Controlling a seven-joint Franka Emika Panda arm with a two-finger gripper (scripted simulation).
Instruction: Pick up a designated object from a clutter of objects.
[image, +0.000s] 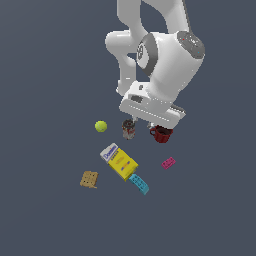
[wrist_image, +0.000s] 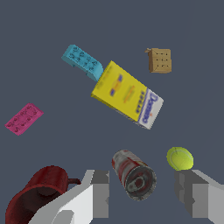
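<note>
The dark red mug (image: 161, 134) stands on the floor just under the white hand, toward the exterior view's right. In the wrist view the mug (wrist_image: 37, 192) shows its dark inside and its handle, and lies just outside one finger (wrist_image: 97, 194). My gripper (wrist_image: 143, 177) is open and empty, hovering above the clutter. Its two fingers straddle the brownish can (wrist_image: 134, 175), not the mug. In the exterior view the can (image: 129, 129) stands beside the mug, and the hand largely hides the gripper (image: 144, 123).
A yellow-green ball (image: 101, 126) lies to the can's left in the exterior view. A yellow-and-white box (image: 119, 161), a cyan brick (image: 139, 183), a magenta brick (image: 168, 163) and a tan cracker-like square (image: 89, 179) lie nearer the camera.
</note>
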